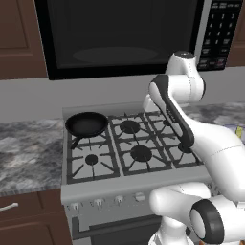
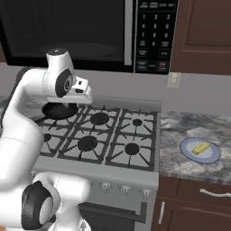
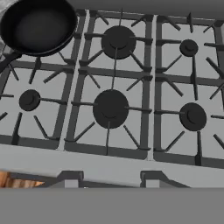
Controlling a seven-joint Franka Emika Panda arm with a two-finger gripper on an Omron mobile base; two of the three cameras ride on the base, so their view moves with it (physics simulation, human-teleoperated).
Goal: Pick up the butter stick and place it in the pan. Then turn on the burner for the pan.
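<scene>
Gripper [image 2: 86, 95]: it is hanging high over the stove, fingers spread apart, holding nothing.
Stove [image 3: 148, 94]: six black burners are sitting under the gripper.
Pan [image 1: 86, 124]: it is sitting on the back left burner [image 1: 82, 138], with nothing in it.
Butter stick [image 2: 200, 148]: it is lying on a pale blue plate [image 2: 212, 155], well away from the gripper.
Plate: it is resting on the counter [image 2: 189, 128], right of the stove.
</scene>
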